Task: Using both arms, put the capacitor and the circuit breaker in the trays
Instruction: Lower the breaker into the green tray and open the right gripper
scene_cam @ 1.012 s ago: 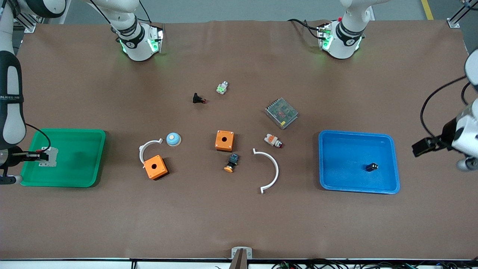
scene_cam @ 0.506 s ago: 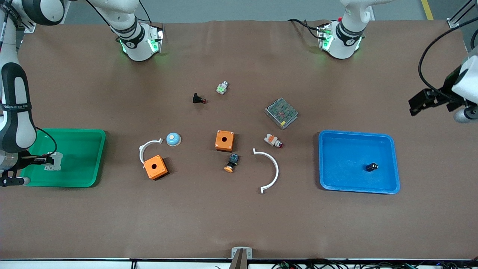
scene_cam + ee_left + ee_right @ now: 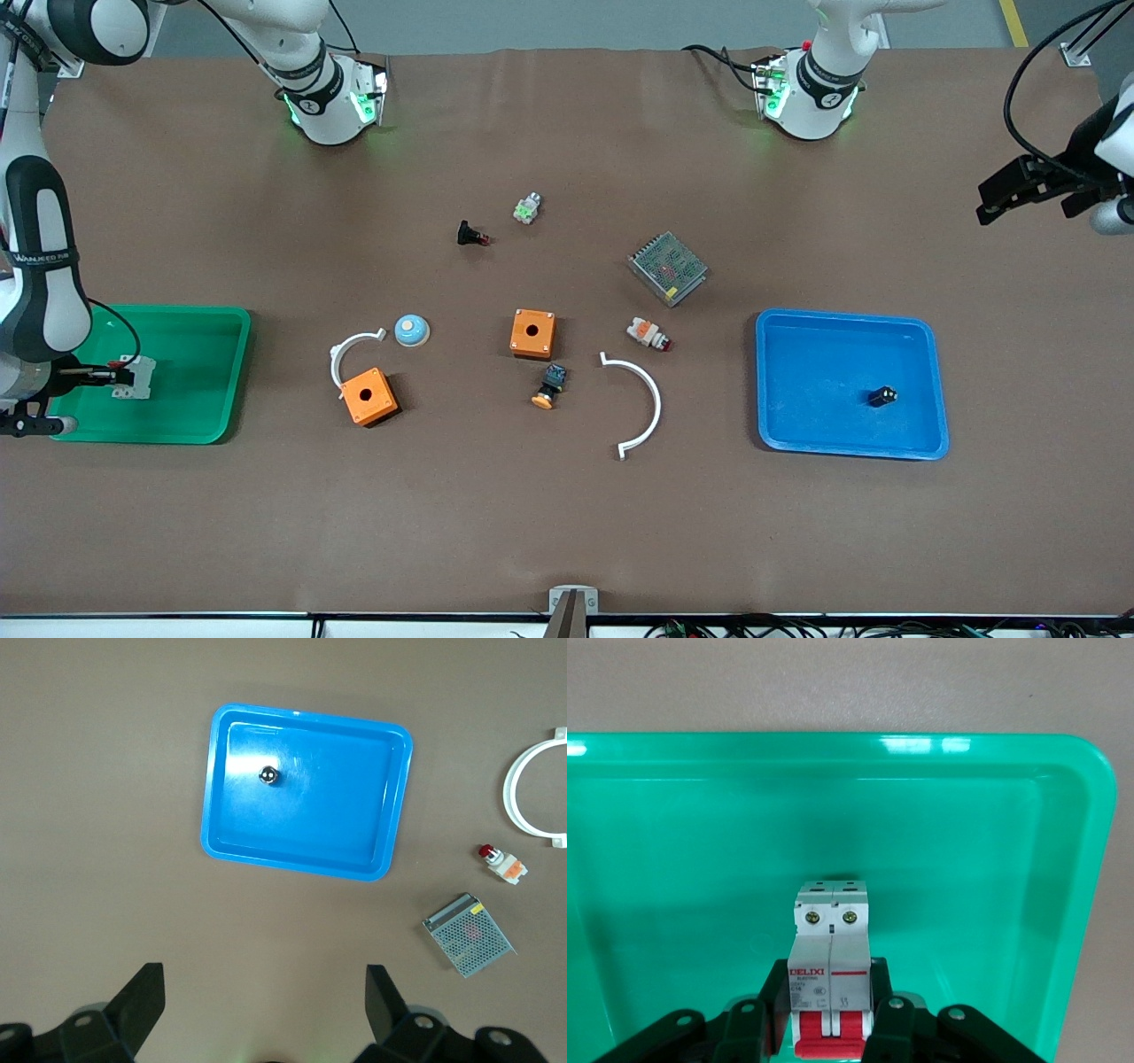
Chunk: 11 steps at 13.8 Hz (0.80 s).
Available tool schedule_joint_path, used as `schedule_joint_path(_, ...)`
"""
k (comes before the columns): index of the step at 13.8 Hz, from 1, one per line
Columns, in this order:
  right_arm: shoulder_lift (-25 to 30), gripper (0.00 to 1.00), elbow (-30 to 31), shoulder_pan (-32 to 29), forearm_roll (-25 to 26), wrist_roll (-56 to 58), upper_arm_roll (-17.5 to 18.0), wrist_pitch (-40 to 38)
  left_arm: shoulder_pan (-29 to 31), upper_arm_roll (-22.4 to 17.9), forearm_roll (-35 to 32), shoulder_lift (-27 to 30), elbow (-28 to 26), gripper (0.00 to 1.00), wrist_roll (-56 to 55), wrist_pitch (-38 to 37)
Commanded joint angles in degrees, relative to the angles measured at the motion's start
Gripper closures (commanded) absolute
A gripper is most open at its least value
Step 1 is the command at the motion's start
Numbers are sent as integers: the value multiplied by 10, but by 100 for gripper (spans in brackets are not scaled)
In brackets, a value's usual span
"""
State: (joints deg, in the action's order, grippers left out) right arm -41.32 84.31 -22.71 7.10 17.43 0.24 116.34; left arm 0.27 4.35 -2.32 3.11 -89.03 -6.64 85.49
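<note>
The circuit breaker (image 3: 135, 376), a white-grey block with red toggles, is held in my right gripper (image 3: 108, 377) inside the green tray (image 3: 204, 372) at the right arm's end of the table. In the right wrist view the fingers (image 3: 775, 992) press both sides of the breaker (image 3: 831, 948), low over the tray's floor (image 3: 966, 859). The capacitor (image 3: 882, 396), a tiny black cylinder, lies in the blue tray (image 3: 850, 315); it also shows in the left wrist view (image 3: 267, 774). My left gripper (image 3: 994, 198) is open and empty, high over the table's edge at the left arm's end.
Two orange boxes (image 3: 532, 333) (image 3: 369, 396), two white arcs (image 3: 640, 403) (image 3: 350, 353), a blue dome (image 3: 412, 330), a mesh metal box (image 3: 668, 268), an orange-capped button (image 3: 549, 386), a white-orange part (image 3: 648, 334), a black red-tipped part (image 3: 469, 235) and a white-green part (image 3: 527, 208) lie mid-table.
My left gripper has drawn away from the blue tray toward the robots' side of the table. My right gripper has shifted the circuit breaker slightly inward within the green tray.
</note>
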Motion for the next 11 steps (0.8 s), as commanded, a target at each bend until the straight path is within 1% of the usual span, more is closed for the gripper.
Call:
schedule_joint_path(1, -2, 86, 0, -12, -6, -9, 13, 3, -16, -9, 9, 44, -45, 0, 7, 5)
schedule_joint_path(2, -2, 84, 0, -12, -6, -9, 13, 2, -18, -9, 9, 50, -54, 0, 7, 6)
schedule_joint_path(3, -1, 80, 0, -12, -6, -9, 13, 3, -19, -9, 9, 58, -61, 0, 4, 6)
schedule_joint_path(4, -1, 72, 0, -12, -5, -9, 12, 2, -19, -9, 10, 61, -67, 0, 4, 8)
schedule_joint_path(5, 0, 51, 0, -12, -5, -9, 12, 0, -21, -9, 10, 65, -68, 0, 4, 9)
schedule_joint_path(6, 1, 18, -1, -12, -5, -8, 13, -1, -27, -9, 10, 66, -68, 0, 4, 9)
schedule_joint_path(7, 4, 0, -1, -12, -5, -7, 13, -5, -28, -9, 13, 59, -67, 0, 4, 11)
schedule_joint_path(8, 8, 0, -2, -13, -5, -8, 13, -8, -23, -9, 25, 55, -67, 0, 4, 17)
schedule_joint_path(9, 18, 0, -5, -13, -5, -8, 13, -26, -22, -9, 31, 54, -67, 0, 4, 17)
schedule_joint_path(10, 32, 0, -8, -12, -6, -9, 15, -50, -22, -9, 32, 52, -67, 0, 4, 18)
schedule_joint_path(11, 56, 0, -8, -9, -6, -10, 16, -69, -23, -9, 32, 51, -66, 0, 4, 19)
